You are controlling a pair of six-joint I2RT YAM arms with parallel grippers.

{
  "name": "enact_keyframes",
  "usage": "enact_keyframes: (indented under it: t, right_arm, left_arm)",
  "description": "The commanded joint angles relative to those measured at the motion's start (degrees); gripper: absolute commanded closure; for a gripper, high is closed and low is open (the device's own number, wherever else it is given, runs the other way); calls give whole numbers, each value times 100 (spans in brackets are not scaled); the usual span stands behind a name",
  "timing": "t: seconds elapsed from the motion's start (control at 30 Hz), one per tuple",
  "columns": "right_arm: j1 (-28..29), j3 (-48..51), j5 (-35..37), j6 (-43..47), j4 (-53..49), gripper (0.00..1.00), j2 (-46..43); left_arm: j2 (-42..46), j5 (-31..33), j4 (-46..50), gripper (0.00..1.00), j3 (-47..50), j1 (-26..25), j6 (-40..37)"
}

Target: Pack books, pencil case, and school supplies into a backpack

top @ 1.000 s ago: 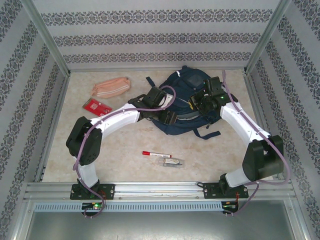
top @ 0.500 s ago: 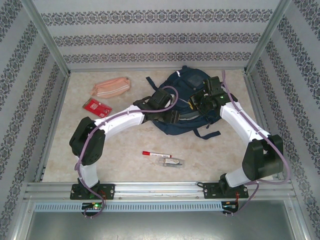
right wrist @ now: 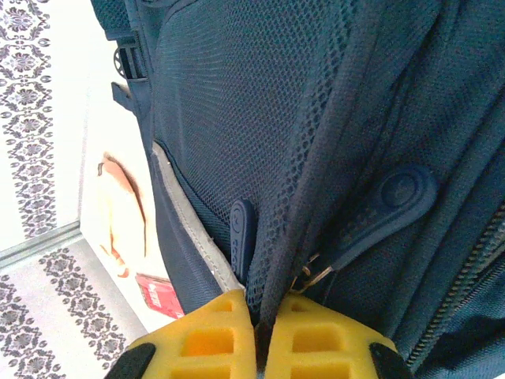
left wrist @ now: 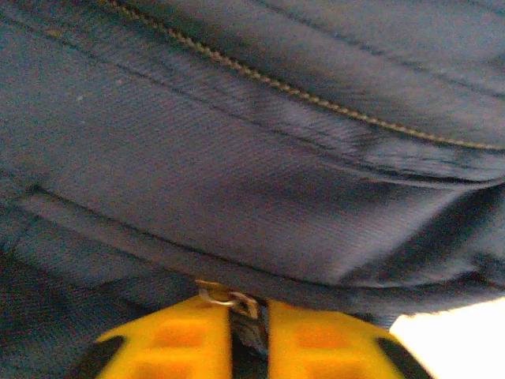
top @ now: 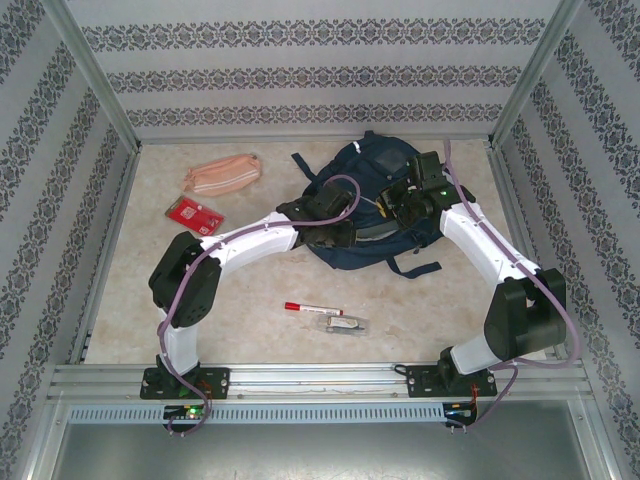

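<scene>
While the backpack [top: 365, 175] lies toward the back of the bench [top: 250, 290], the right end effector [right wrist: 260, 312] is clamped on a fold of its fabric, apparently to brace it, and the left end effector [left wrist: 248, 324] pinches a zip pull [left wrist: 225, 298], likely to open it for packing.

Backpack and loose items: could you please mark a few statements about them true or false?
1. The left gripper pinches a zip pull on the backpack. True.
2. The pencil case is inside the backpack. False: it lies on the table, left of it.
3. The marker lies beside the wrapped item. True.
4. The right gripper holds the red packet. False: it pinches backpack fabric; the packet lies on the table.
</scene>
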State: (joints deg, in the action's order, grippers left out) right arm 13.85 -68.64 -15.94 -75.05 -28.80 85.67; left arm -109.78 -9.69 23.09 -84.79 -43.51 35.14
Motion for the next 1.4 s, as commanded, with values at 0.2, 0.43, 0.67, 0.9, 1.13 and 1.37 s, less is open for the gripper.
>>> enact_keyframes:
  t: [0.2, 0.43, 0.67, 0.9, 1.13, 1.37]
  right_arm:
    - [-522, -281, -216, 891, 6, 100, -101]
    - [-1081, -65, -988, 1729, -81, 100, -31]
    - [-1231, -245, -1487, 2165, -203, 100, 158]
    - [-1235, -440, -1868, 2478, -457, 100, 284]
    - [-1235, -492, -2064, 2529, -487, 100, 348]
    - [-1235, -610, -2189, 2503, -504, 100, 381]
  left_arm:
    - [730, -652, -523, 100, 652, 436, -438]
    - [1105, -930, -771, 100, 1186, 734, -1870]
    - [718, -1176, -948, 100, 1048, 840, -2764]
    - [420, -2487, -1116, 77, 808, 923, -2941]
    - [535, -2156, -1533, 44, 1044, 923, -2787]
    - [27, -2438, -1152, 47, 643, 923, -2985]
